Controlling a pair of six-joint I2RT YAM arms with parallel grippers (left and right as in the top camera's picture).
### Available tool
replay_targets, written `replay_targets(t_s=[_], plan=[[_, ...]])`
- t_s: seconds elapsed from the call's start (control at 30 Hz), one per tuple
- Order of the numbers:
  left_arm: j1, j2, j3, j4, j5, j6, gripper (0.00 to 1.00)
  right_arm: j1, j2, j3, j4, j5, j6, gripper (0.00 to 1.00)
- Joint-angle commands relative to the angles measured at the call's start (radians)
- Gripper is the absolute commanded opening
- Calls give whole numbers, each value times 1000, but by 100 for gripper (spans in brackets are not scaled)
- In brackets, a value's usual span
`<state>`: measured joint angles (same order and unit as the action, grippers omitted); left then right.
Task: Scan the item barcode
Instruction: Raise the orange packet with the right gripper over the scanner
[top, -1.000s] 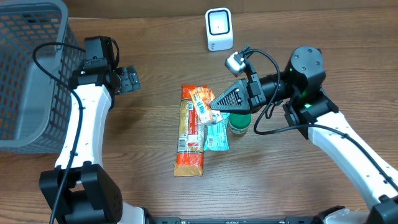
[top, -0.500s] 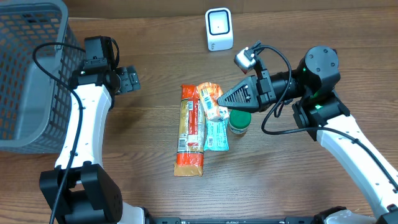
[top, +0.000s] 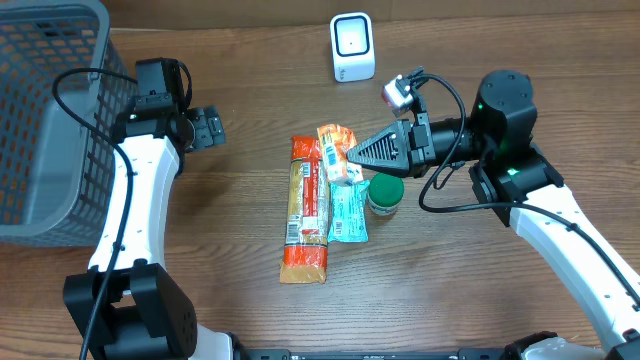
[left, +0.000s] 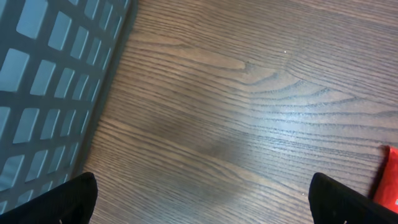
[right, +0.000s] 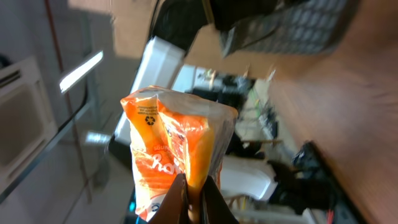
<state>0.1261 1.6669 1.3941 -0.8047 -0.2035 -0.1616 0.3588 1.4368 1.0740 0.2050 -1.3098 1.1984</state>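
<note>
Nearest the robot's bases, a long red-orange pack (top: 304, 215) is lying flat on the bench (top: 220, 270); a teal sachet (top: 348, 217) is lying against its edge on the right arm's side; a green-lidded jar (top: 385, 193) is standing just beside the sachet; none of these is being touched.

Just beyond them the right pincer (top: 350, 155) is squeezing fully closed on one edge of the orange snack packet (top: 335, 150); the wrist view is showing the packet (right: 177, 137) crumpled and sticking out past the closed tips (right: 193, 200), seemingly lifted off the bench.

Further out, the left pincer (top: 210, 128) is hanging spread wide and empty over bare wood, beside the grey basket (top: 50, 110).

At the far edge the white scanner (top: 352, 47) is standing, well apart from the packet.

Step, as I'm judging it: item picked, transport to the scanner in progress, scan not yet done; the next move is calling for carrying the packet across to the scanner window and turning its barcode face towards it; I cannot tell which face is carrying the code.
</note>
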Motion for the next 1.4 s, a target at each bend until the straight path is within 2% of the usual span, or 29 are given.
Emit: replay_targets(t_s=[0.0, 0.1, 0.23, 0.37, 0.53, 0.7, 0.87, 1.0, 1.13, 1.37], plan=[[-2, 1, 16, 0, -6, -3, 100, -8, -20, 20, -60, 84, -214, 4], [-2, 1, 16, 0, -6, -3, 100, -8, -19, 20, -218, 146, -420, 4], [-2, 1, 16, 0, -6, -3, 100, -8, -19, 20, -484, 366, -626, 4], [-2, 1, 16, 0, -6, -3, 100, -8, -19, 20, -658, 657, -669, 4], [-2, 1, 16, 0, -6, -3, 100, -8, -19, 81, -703, 740, -676, 4], [-2, 1, 16, 0, -6, -3, 100, -6, -6, 331, -913, 909, -687, 4], [-2, 1, 16, 0, -6, -3, 100, -6, 95, 705, -1254, 1069, -706, 3], [-2, 1, 16, 0, -6, -3, 100, 0, 238, 1020, -1461, 1157, -764, 3], [-2, 1, 16, 0, -6, -3, 100, 53, 363, 1213, -1533, 1351, -789, 4], [-2, 1, 16, 0, -6, -3, 100, 204, 505, 1228, -1405, 1812, -922, 4]])
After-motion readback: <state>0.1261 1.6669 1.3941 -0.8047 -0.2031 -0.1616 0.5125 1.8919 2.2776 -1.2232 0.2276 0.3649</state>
